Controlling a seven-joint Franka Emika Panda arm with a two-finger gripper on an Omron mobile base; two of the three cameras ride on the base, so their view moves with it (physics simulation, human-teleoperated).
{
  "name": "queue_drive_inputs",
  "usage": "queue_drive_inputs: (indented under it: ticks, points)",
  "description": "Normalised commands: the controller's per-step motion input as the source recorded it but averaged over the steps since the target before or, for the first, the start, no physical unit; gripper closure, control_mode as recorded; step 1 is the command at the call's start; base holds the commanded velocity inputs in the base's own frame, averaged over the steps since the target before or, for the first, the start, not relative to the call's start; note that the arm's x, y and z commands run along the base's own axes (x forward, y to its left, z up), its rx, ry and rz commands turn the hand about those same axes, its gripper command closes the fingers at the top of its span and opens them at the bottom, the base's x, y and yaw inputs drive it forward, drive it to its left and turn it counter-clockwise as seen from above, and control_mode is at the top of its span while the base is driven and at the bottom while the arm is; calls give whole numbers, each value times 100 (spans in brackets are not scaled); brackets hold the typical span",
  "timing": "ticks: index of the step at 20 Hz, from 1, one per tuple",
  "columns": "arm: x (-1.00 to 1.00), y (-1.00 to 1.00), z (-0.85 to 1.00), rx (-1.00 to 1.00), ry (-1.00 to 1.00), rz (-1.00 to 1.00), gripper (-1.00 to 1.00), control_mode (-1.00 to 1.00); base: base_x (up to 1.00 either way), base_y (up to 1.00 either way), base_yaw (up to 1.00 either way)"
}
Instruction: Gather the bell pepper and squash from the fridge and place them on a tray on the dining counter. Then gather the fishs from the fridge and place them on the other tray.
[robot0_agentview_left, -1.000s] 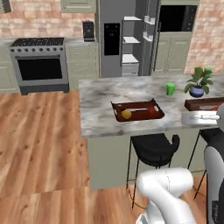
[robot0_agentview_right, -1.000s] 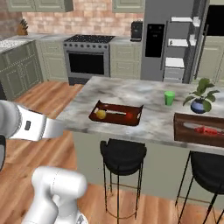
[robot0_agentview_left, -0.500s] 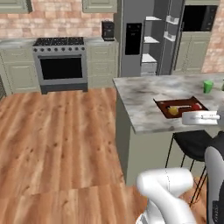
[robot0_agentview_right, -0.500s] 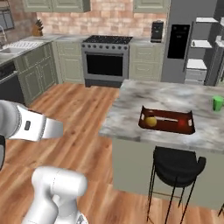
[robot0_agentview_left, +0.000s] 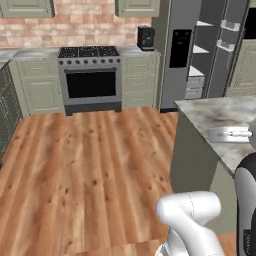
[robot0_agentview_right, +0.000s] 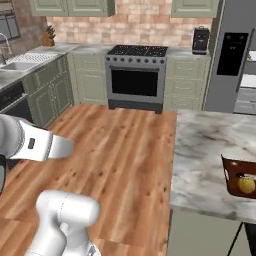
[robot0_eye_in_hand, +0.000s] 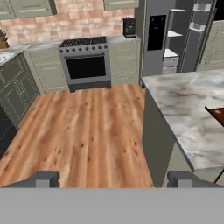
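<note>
Whole view swung left over the last second, so base driving/turning, not things moving: marble-topped dining tabletop (robot0_agentview_right: 210, 150) now at right edge, wood floor and steel range (robot0_agentview_left: 90, 77) centred, tall grey fridge (robot0_agentview_left: 192, 55) with one door open ahead-right. Small round yellow squash (robot0_agentview_right: 246, 184) sitting in dark red-brown tray (robot0_agentview_right: 235, 172) on tabletop; bell pepper and second tray not identifiable now, the pale object over the marble in left base view is my own other gripper. End effector (robot0_eye_in_hand: 113, 179) released, jaws wide, nothing between tips; likely heading back to fridge for next item.
</note>
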Motion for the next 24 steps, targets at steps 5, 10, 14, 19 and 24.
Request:
queue_drive_inputs:
  ticks: [5,10,14,19,24]
  points:
    - [0,0,0,0,0,0,-100,100,100,96,-3]
    - [0,0,0,0,0,0,-100,100,100,74,0]
    - [0,0,0,0,0,0,-100,100,100,1,10]
    - [0,0,0,0,0,0,-100,100,100,-28,22]
    - [0,0,0,0,0,0,-100,100,100,-36,26]
